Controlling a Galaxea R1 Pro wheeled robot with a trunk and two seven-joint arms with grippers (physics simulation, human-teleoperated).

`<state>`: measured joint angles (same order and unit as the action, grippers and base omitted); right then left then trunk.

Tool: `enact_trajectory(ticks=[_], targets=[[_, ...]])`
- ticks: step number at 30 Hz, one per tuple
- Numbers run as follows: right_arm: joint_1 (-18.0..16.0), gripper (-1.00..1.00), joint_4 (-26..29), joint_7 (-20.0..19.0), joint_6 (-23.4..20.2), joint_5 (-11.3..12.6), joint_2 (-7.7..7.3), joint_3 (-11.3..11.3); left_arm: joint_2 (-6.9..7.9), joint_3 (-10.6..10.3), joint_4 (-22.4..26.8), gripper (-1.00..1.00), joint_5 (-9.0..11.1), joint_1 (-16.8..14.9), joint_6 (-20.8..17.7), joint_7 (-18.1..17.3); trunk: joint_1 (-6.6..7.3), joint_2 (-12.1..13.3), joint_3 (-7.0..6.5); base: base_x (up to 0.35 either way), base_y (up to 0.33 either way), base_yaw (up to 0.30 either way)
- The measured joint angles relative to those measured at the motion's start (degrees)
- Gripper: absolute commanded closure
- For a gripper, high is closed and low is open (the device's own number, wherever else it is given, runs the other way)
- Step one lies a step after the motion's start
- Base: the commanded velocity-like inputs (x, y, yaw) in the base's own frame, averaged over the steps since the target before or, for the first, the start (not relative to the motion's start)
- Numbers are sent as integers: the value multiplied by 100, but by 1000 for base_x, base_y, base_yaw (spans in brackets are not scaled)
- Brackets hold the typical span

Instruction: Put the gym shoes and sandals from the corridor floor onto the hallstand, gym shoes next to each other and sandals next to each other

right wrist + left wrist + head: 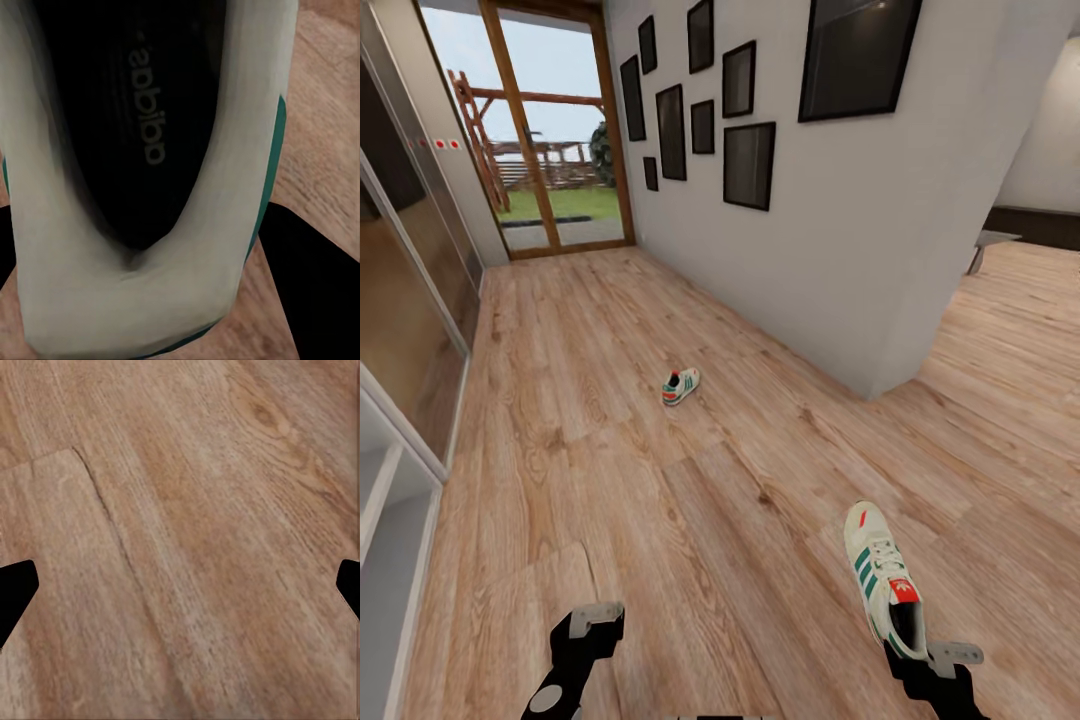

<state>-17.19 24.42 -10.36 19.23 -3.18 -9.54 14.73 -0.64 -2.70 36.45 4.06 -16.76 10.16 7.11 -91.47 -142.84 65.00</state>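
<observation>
One gym shoe (885, 578), white with green stripes and a red tongue patch, hangs at the lower right with my right gripper (916, 652) shut on its heel. In the right wrist view the heel collar (142, 285) sits between the black fingers (319, 292). The other gym shoe (680, 386) lies on the corridor floor (660, 500) farther ahead, near the middle. My left gripper (588, 628) hovers open over bare planks, its fingertips (15, 592) wide apart. The sandals are out of view. A pale grey-white shelved unit (385, 510) at the left edge looks like the hallstand.
A white wall (830, 260) with dark picture frames runs along the right and ends at a corner (880, 390). Glass doors (555, 130) close the corridor's far end. Dark glossy panels (410, 320) line the left side.
</observation>
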Motion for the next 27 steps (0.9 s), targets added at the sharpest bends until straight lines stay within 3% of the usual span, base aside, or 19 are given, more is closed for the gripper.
enact_trajectory(ticks=[27], targets=[[0, 100, -2, 9, 7, 1, -12, 9, -3, 8, -37, -100, 0, 0, 0, 1, 593, 1083, -485, 0, 0, 0]])
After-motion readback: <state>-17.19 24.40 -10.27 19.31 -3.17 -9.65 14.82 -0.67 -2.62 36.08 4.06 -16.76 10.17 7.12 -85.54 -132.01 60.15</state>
